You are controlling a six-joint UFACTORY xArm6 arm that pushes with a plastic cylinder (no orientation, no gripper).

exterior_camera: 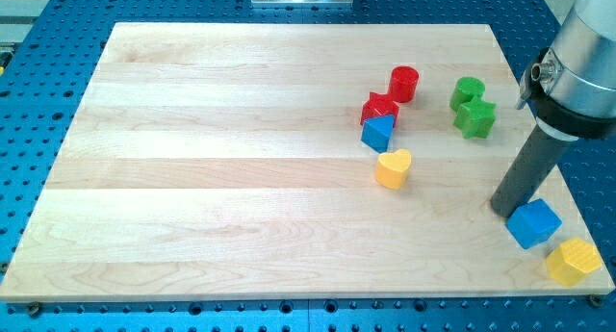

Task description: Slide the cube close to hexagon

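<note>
A blue cube [533,223] sits near the board's bottom right corner. A yellow hexagon [574,262] lies just below and right of it, a small gap apart. My tip [502,211] rests on the board at the cube's upper left, touching or almost touching it. The dark rod rises from there to the view's upper right.
A red cylinder [404,84], a red star [379,109], a blue triangle [377,133] and a yellow heart [393,167] cluster right of centre. Two green blocks [468,91] [475,118] stand at the upper right. The board's right edge [568,192] runs close to the cube.
</note>
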